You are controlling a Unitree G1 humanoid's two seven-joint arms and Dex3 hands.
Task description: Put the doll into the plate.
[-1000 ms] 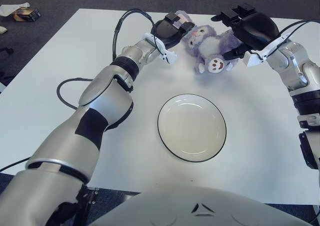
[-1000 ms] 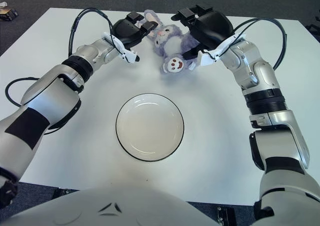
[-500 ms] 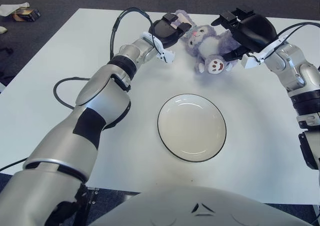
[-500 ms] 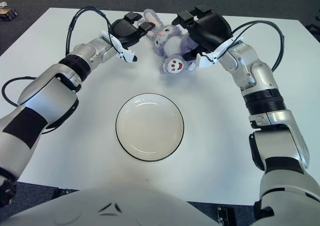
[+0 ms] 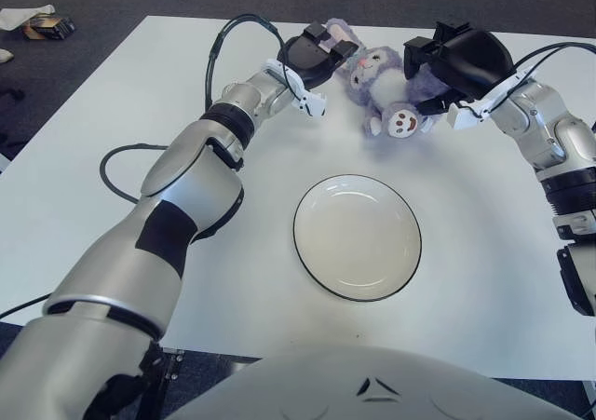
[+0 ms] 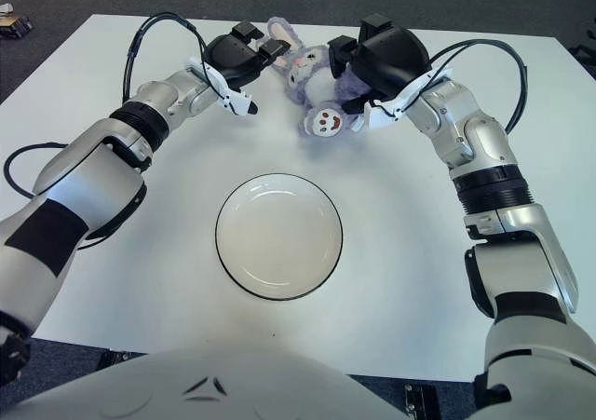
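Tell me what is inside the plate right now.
Nothing shows inside the plate: its bare white bowl is fully visible. The doll lies on the table beyond it, between the left hand and right hand.

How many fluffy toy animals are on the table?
1. The purple-and-white plush doll lies at the table's far edge, between the left hand and the right hand, beyond the empty white black-rimmed plate. Nothing looks hidden.

Doll and plate, apart.
Purple plush doll [image 5: 386, 83] lies at far table edge; white dark-rimmed plate [image 5: 358, 237] sits empty nearer.
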